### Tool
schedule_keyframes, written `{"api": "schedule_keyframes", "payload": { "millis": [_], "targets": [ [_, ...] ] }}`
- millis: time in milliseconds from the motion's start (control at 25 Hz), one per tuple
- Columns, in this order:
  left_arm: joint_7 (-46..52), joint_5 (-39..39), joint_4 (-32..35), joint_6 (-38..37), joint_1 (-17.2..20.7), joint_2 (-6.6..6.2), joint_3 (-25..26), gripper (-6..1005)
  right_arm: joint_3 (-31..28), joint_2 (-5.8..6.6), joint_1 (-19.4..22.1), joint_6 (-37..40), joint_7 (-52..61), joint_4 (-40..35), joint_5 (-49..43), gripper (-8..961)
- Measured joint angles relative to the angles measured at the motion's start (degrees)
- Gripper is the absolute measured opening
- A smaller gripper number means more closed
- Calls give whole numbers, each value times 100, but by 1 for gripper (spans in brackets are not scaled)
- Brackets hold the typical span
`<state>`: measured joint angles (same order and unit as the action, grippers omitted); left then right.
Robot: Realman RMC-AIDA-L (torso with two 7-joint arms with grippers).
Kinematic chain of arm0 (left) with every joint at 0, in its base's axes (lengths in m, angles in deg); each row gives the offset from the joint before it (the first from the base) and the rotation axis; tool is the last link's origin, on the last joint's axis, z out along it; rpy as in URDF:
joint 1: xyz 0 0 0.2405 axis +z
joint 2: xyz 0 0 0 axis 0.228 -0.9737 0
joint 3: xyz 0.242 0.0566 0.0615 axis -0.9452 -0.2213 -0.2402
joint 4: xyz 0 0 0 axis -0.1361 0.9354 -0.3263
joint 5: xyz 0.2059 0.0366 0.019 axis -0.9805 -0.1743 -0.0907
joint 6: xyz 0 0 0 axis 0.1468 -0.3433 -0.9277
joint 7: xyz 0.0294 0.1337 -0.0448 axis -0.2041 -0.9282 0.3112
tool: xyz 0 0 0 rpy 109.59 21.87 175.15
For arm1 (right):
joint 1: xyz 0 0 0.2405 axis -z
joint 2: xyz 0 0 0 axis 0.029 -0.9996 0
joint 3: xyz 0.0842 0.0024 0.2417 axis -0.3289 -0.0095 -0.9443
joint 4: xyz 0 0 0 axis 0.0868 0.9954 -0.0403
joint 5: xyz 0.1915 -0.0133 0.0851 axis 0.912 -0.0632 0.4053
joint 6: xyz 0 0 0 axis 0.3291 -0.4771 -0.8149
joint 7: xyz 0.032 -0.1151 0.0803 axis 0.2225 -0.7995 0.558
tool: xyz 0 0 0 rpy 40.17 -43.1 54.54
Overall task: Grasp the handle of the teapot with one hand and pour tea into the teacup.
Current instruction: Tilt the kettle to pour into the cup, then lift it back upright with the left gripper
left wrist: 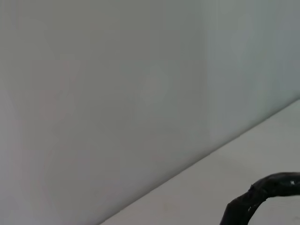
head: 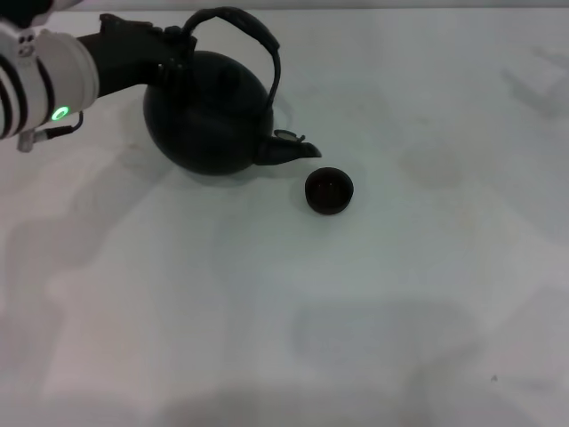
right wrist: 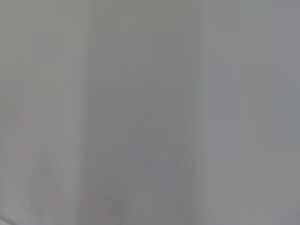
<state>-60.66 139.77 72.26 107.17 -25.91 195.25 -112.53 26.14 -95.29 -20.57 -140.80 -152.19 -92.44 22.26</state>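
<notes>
A pale matte table (head: 373, 302) fills the head view, marked only by soft shadows; a plain pale wall is seen behind its far edge in the left wrist view. The teapot (head: 209, 111) is tilted, spout down toward the teacup (head: 329, 190) just beside it. The left gripper (head: 169, 49) is closed on the handle (head: 258, 40) base, holding the teapot.

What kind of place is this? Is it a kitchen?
Probably not a kitchen; it looks more like a robot test bench. There is only a plain white table holding a black teapot and a tiny teacup, with the left gripper at the teapot's handle. No stove or sink shows.
</notes>
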Motion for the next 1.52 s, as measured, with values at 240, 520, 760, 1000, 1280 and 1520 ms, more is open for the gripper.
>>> {"api": "schedule_keyframes", "payload": {
  "millis": [240,520,760,1000,1280,1520],
  "targets": [
    [722,-985,318,244,-94,-7,-183,150,-287,-16,48,-8,44,54,303,784],
    [927,-1387,496,502,-175,-6,-205,151,-349,-14,61,31,24,184,454,784],
    [973,-1627,558,742,-371,-8,-210,151,-353,-21,61,101,21,208,491,784],
    [983,-1794,557,920,-532,-10,-220,148,-356,-27,40,238,9,254,517,784],
    [986,-1870,523,1094,-773,-21,-219,148,-302,-28,4,386,-8,259,517,784],
    [987,-1880,507,1224,-965,-23,-212,146,-285,-27,-14,434,-61,312,517,784]
  ]
}}
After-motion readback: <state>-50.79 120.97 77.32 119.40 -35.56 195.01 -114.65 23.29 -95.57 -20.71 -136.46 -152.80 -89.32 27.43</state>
